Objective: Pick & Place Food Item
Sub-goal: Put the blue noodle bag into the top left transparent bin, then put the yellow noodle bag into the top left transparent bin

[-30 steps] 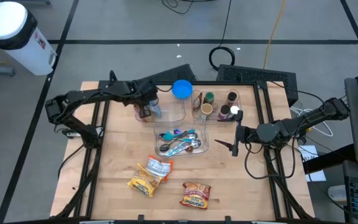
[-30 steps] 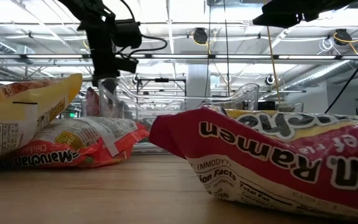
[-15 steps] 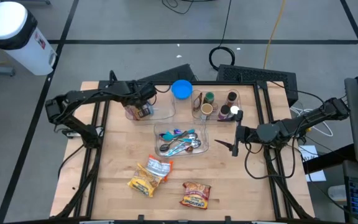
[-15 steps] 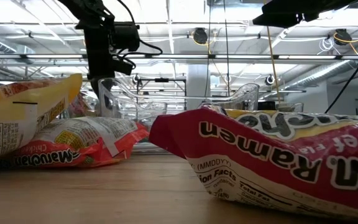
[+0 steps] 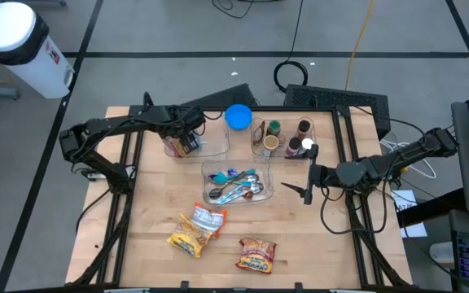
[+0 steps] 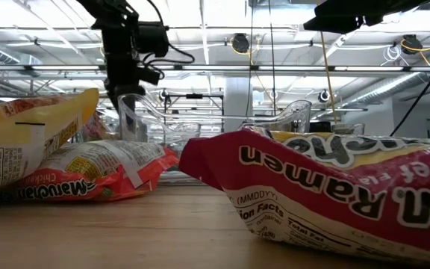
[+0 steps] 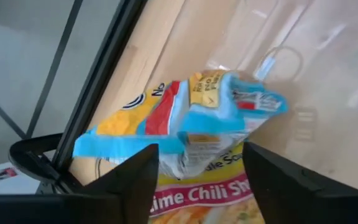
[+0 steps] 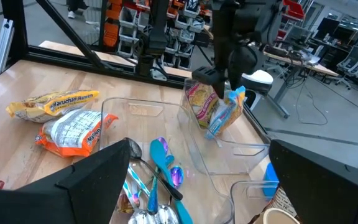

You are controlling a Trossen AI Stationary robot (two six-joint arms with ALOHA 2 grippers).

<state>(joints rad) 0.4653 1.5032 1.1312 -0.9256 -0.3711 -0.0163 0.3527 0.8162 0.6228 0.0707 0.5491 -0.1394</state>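
A blue-and-yellow noodle packet [image 7: 191, 118] stands on end inside the clear bin [image 5: 214, 148] at the table's far left, leaning beside a red packet [image 8: 201, 102]. My left gripper [image 7: 201, 180] hovers just over the bin, pointing steeply down and open. Its fingers stand apart on either side of the blue packet's upper end. My right gripper [image 5: 308, 193] hangs level and open above the table's right side, with nothing between its fingers. Three more noodle packets [image 5: 195, 229] [image 5: 256, 253] lie flat near the table's front edge.
A clear tray of spoons [image 5: 238, 184] sits at the table's middle. A blue round bowl [image 5: 238, 116] and a clear bin of cups and bottles [image 5: 287, 138] stand at the far edge. Bare wood lies between the tray and the front packets.
My left gripper has opened over the bin and rolled a little about its own line, staying in place. The packet that hung below it has dropped lower into the bin. The bin's outline has shifted slightly toward the table's left.
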